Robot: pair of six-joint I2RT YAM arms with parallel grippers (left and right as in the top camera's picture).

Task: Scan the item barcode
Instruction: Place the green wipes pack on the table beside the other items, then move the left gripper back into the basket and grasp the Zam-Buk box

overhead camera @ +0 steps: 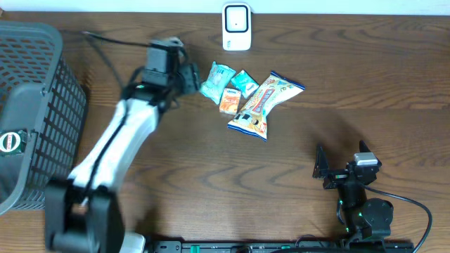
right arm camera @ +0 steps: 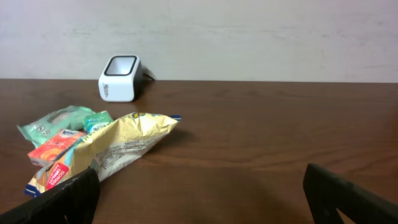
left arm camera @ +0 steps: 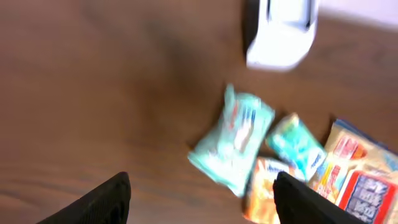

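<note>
Snack packets (overhead camera: pixel 264 104) at the table's (overhead camera: pixel 365 77) far edge, just before the scanner (overhead camera: pixel 237 27).
We log left gripper (left arm camera: pixel 205 199) wide, empty, beside the green packet (overhead camera: pixel 216 82), likely to pick it; right gripper (right arm camera: pixel 205 202) wide, idle, near edge.

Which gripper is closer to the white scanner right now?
Left. The left gripper hovers beside the snacks near the scanner; the right gripper sits far off, back by its base.

Table (overhead camera: pixel 351 84): scanner (overhead camera: pixel 237 27), 4 pkts (overhead camera: pixel 266 105), basket (overhead camera: pixel 35 105).

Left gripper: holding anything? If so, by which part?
Nothing. The left gripper is open and empty; the pale green packet lies on the table ahead of it.
</note>
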